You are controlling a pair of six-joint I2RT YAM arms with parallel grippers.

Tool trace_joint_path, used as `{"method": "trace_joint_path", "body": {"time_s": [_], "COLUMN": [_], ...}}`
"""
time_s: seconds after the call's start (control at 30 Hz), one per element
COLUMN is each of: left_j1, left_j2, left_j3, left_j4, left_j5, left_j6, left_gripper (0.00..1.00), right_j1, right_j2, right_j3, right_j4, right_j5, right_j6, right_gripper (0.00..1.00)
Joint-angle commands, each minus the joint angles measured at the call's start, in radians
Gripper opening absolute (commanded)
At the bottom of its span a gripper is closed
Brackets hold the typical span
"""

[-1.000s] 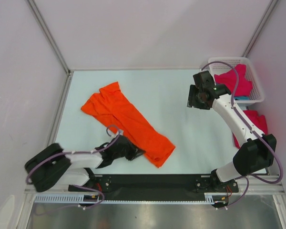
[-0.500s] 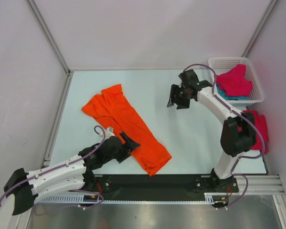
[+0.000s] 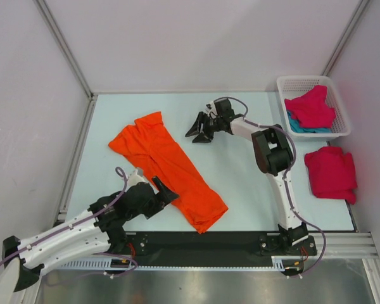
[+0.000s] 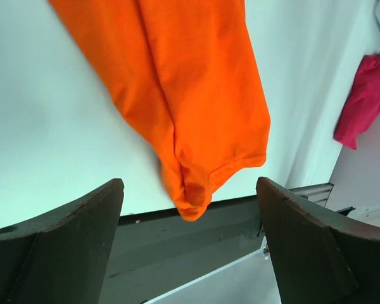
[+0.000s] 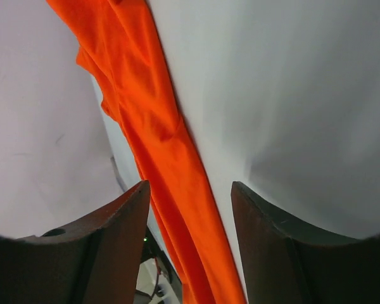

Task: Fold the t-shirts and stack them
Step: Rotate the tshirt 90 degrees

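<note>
Beside the basket (image 3: 296,83) lies a magenta t-shirt (image 3: 331,172).

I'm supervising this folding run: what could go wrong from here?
The near end of the orange shirt lies close to the front edge of the table; a drag could pull it off.
The left gripper and right gripper are open, holding nothing; a shallow pinch might catch only one layer.

Bright, even light; soft shadows.
</note>
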Motion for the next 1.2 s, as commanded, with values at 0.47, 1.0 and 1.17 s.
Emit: {"method": "trace_joint_path", "body": {"time_s": [0.47, 1.0, 1.17], "left_j1": [-0.009, -0.009, -0.008], "left_j2": [0.008, 0.022, 0.008], "left_j3": [0.153, 0.158, 0.155], "left_j4": [-0.2, -0.207, -0.204], "left_j5": [-0.077, -0.091, -0.091], "left_j6": [0.032, 0.038, 0.04], "left_gripper": [0.91, 0.91, 0.91], "right_j1": [0.173, 0.022, -0.051], "right_j2": [0.321, 0.182, 0.101], "right_j3": [0.294, 0.293, 0.223], "right_j4": [0.316, -0.012, -0.129], "right_j5": [-0.194, 0.147, 0.347], "right_j6": [0.262, 0.013, -0.053], "right_gripper": [0.63, 0.0, 0.0]}}
